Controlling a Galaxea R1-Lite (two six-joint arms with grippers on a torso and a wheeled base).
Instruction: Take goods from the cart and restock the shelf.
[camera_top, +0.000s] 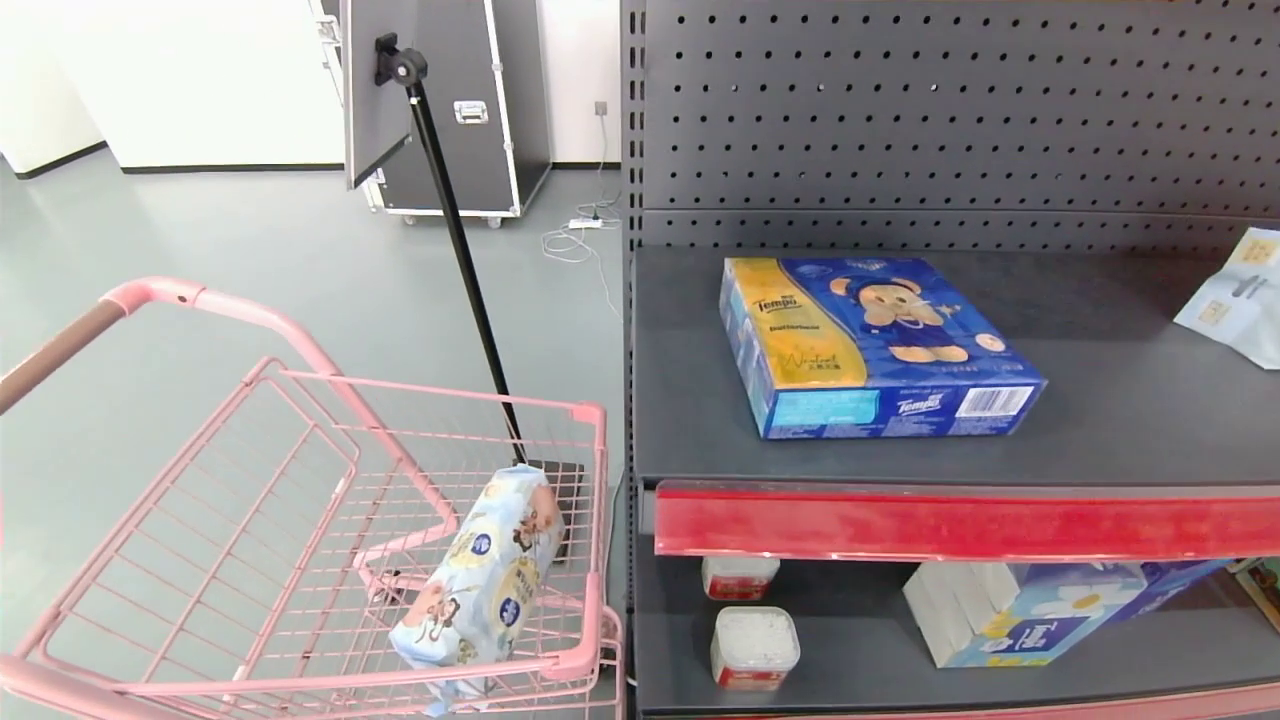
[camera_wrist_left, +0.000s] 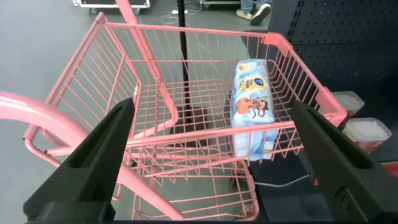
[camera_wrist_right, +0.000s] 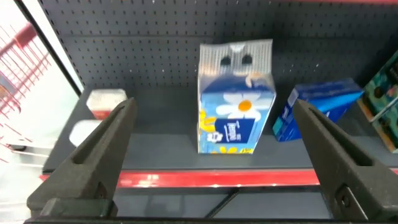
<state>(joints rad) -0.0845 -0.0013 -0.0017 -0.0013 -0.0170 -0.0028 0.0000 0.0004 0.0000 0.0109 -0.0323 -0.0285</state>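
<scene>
Pink cart (camera_top: 440, 392) wire is nearest, and one soft pack (camera_top: 485, 570) of wipes leans in the cart's corner on the shelf side, propped against the front wall. Nothing else shows in the basket.

The left hand (camera_wrist_left: 212, 106) hangs above the cart's handle end, looking down into the basket at the pack (camera_wrist_left: 252, 109). Its two fingers are spread wide and hold nothing. The right hand (camera_wrist_right: 212, 106) is past the cart, facing the lower board of the shelf (camera_top: 1100, 410), which stands just beside the cart. It is also wide open and empty.

On the upper board, beyond the cart's front, a flat blue box (camera_top: 870, 345) of tissues lies alone, skewed to the edge, with a white bag (camera_top: 1235, 295) farther from the cart. On the lower board are two small tubs (camera_top: 755, 645) nearest the cart, then a tissue bundle (camera_wrist_right: 236, 106) and more blue packs.

My reading: restocking is partly done at best. The pack in the cart is not yet gripped, and it remains to be lifted out and set on a board. The left hand looks best placed for that.
</scene>
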